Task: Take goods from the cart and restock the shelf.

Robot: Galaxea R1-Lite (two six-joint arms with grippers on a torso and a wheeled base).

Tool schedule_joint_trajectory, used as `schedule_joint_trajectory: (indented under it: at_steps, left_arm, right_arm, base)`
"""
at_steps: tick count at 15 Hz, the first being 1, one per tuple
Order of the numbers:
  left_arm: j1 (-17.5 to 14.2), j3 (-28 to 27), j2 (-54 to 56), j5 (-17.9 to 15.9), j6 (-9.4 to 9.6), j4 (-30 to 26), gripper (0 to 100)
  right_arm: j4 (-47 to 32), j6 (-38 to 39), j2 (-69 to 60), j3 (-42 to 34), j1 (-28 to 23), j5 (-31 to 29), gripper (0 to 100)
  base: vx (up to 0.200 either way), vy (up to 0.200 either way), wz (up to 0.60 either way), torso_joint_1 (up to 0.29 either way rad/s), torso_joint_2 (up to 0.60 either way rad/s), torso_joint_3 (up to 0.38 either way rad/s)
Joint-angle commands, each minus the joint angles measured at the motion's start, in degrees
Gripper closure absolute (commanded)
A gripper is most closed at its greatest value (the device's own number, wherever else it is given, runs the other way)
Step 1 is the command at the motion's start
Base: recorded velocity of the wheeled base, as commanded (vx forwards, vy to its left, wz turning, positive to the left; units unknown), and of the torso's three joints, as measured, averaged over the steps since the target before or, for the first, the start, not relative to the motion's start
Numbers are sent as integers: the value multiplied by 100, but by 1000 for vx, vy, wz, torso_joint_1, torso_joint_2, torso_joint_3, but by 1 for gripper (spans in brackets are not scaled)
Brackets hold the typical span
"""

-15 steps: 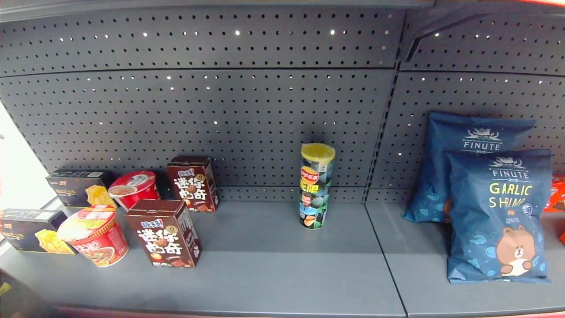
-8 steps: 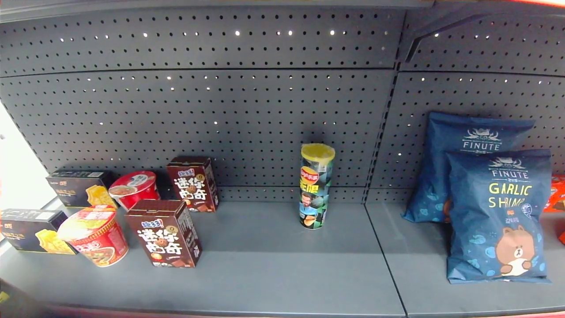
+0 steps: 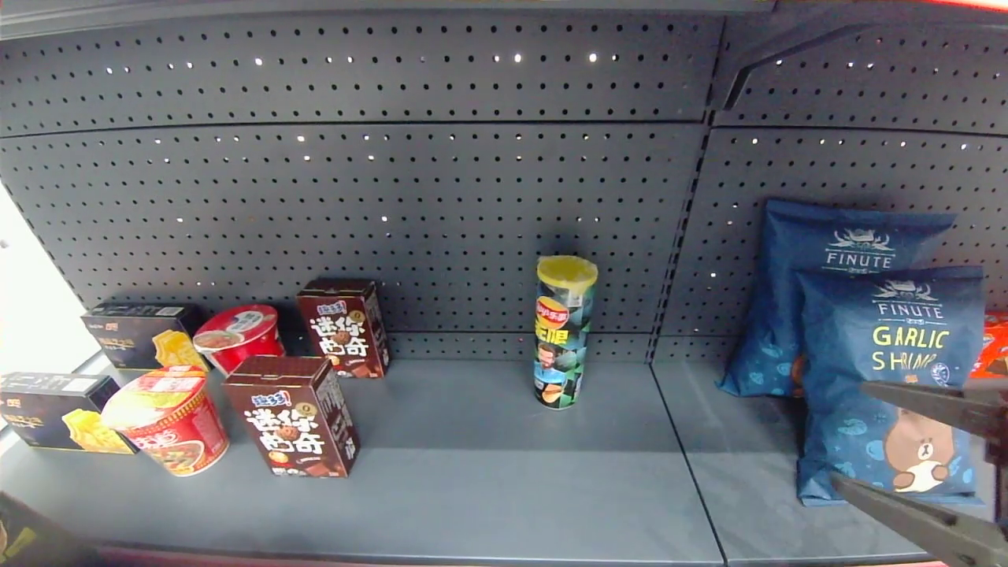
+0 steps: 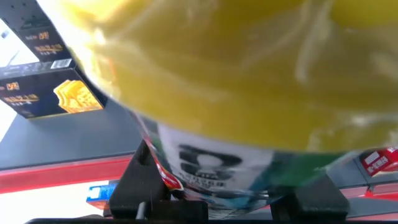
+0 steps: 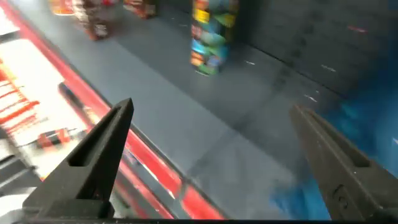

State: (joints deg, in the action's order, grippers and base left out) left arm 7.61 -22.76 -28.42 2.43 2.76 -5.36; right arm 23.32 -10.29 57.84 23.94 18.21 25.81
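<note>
Head view: grey shelf (image 3: pixel 488 472) with a pegboard back panel (image 3: pixel 394 197). The standing chip canister (image 3: pixel 564 335), yellow-lidded, is upright near the back, mid-shelf. The right gripper (image 3: pixel 849 433) is at the lower right, in front of the blue garlic shrimp bags (image 3: pixel 890 346). Its fingers (image 3: pixel 929 524) are spread wide with nothing between them, and the standing canister is well apart to their left. At the left end are brown cookie boxes (image 3: pixel 293 416), red noodle cups (image 3: pixel 169 421) and black boxes (image 3: pixel 51 409).

Left wrist view: the held canister (image 4: pixel 217 74) sits very close, yellow lid toward the camera. The left gripper (image 4: pixel 224 199) is clamped on its body, one dark finger (image 4: pixel 142 186) on each side. A black box (image 4: pixel 43 93) sits on the shelf beyond, above the red shelf edge (image 4: pixel 56 174).

Right wrist view: right gripper (image 5: pixel 211 109) fingers (image 5: pixel 93 162) are parted and empty. The standing chip canister (image 5: pixel 210 37) is farther in, on the shelf (image 5: pixel 186 118), not between them. A blue bag (image 5: pixel 367 106) lies just beside one finger.
</note>
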Motion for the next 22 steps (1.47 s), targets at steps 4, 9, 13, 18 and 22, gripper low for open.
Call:
schedule_joint_trajectory:
  at_steps: [4, 9, 13, 18, 22]
  left_arm:
    - [4, 8, 3, -67, -29, 0, 100]
    - [4, 0, 3, -137, -21, -17, 100]
    - [-5, 26, 12, -137, -21, -52, 100]
    - [-14, 114, 29, -128, -12, -52, 100]
    - [-22, 237, 126, -102, 6, -44, 100]
  right_arm:
    - [753, -377, 2899, 1570, -81, 1023, 0]
    - [1131, -413, 4147, 2449, -107, 1708, 0]
    - [1509, -413, 4965, 2739, -178, 2262, 0]
    - [1579, -404, 5430, 2923, -134, 2209, 0]
    - [1570, -395, 5747, 3134, 60, 1875, 0]
  base:
    - [0, 0, 0, 0, 0, 0]
    - [0, 0, 0, 0, 0, 0]
    - [0, 0, 0, 0, 0, 0]
    - [0, 0, 0, 0, 0, 0]
    - [0, 0, 0, 0, 0, 0]
